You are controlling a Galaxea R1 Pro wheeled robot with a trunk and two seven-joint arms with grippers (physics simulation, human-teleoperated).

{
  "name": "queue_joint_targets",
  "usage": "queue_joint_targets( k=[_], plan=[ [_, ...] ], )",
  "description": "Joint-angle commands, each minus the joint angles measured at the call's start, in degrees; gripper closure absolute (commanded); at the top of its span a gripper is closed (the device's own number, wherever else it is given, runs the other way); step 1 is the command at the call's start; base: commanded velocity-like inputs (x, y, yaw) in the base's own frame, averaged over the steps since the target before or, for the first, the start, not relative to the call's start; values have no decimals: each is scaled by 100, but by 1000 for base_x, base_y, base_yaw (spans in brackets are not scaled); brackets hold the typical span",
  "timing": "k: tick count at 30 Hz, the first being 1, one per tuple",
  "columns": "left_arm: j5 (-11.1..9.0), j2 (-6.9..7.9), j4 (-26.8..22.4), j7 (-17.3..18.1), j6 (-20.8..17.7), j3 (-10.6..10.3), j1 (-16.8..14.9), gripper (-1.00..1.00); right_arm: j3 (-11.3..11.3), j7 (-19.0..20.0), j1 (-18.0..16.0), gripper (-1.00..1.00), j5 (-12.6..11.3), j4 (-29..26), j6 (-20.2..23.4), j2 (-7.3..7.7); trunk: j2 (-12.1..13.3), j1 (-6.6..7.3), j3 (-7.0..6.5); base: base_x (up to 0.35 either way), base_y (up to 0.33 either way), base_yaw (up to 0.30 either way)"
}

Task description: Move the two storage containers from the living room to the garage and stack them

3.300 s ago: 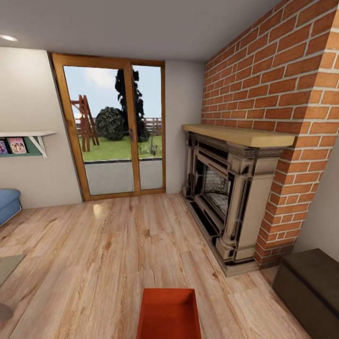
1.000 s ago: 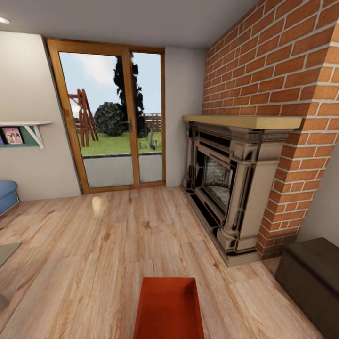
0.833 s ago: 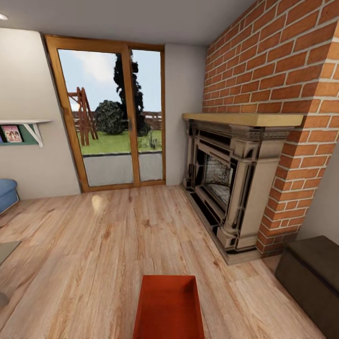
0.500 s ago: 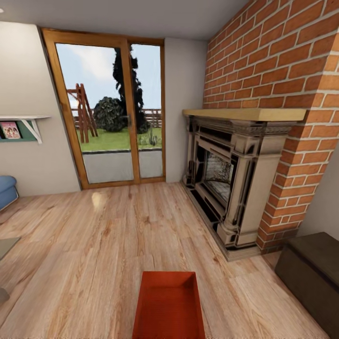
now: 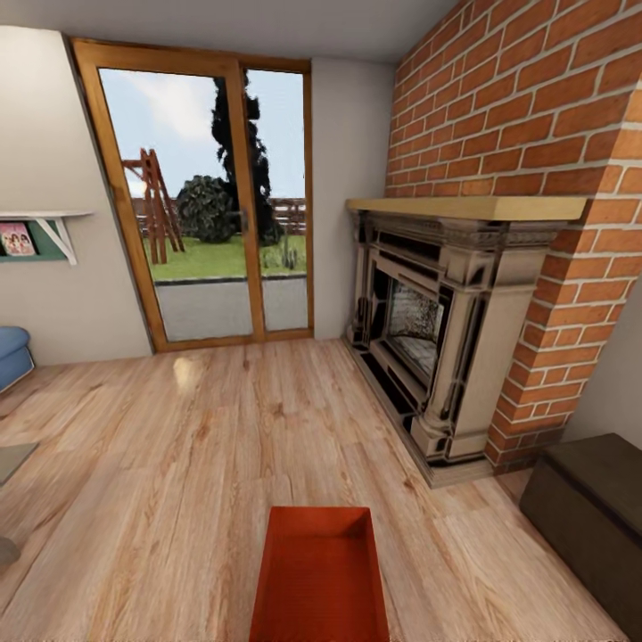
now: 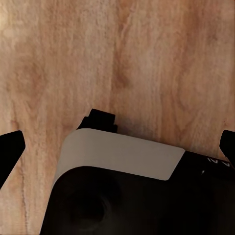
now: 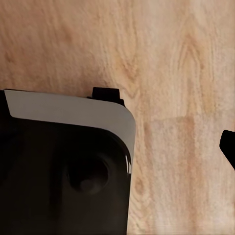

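Observation:
One red-orange storage container (image 5: 319, 575) lies lengthwise right in front of me at the lower edge of the head view, lidless and empty, its near end cut off. I cannot tell what it rests on. I am in the living room with its light wood-plank floor (image 5: 205, 446). The left gripper (image 6: 117, 147) points down at the planks with its dark fingertips (image 6: 10, 152) spread to the picture's edges, holding nothing. The right gripper (image 7: 117, 147) also faces the planks, one fingertip (image 7: 228, 147) far out at the edge, nothing held. My black and grey body (image 6: 122, 196) sits between the fingers.
A brick fireplace (image 5: 446, 339) with a wooden mantel juts out on the right. A dark chest (image 5: 588, 517) stands at the lower right. A glass patio door (image 5: 205, 205) is straight ahead, a blue sofa end (image 5: 13, 352) and a wall shelf (image 5: 36, 236) at the left.
The whole head view has shifted: the door and fireplace loom larger and less ceiling shows, so the camera has moved. The container stays centred and shows more of itself.

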State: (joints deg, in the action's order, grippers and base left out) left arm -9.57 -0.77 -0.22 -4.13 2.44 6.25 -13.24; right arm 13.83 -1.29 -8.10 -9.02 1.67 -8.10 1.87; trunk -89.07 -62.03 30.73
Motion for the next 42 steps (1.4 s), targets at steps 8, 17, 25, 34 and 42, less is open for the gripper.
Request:
queue_joint_targets(
  k=[8,17,25,34,42],
  plan=[
    [-10,-2,4,-9,20,43,-3,-100,49,-3,-7,-100,-56,18,-34,-2,-3,1,79,0,0,0],
    [-10,-2,4,-9,20,43,-3,-100,49,-3,-7,-100,-56,18,-34,-2,-3,1,162,0,0,0],
    [-10,-2,4,-9,20,43,-3,-100,49,-3,-7,-100,-56,18,-34,-2,-3,1,235,0,0,0],
    [-10,-2,4,-9,20,43,-3,-100,49,-3,-7,-100,-56,18,-34,-2,-3,1,318,0,0,0],
    [-10,-2,4,-9,20,43,-3,-100,49,-3,-7,-100,-56,18,-34,-2,-3,1,391,0,0,0]
  ],
)
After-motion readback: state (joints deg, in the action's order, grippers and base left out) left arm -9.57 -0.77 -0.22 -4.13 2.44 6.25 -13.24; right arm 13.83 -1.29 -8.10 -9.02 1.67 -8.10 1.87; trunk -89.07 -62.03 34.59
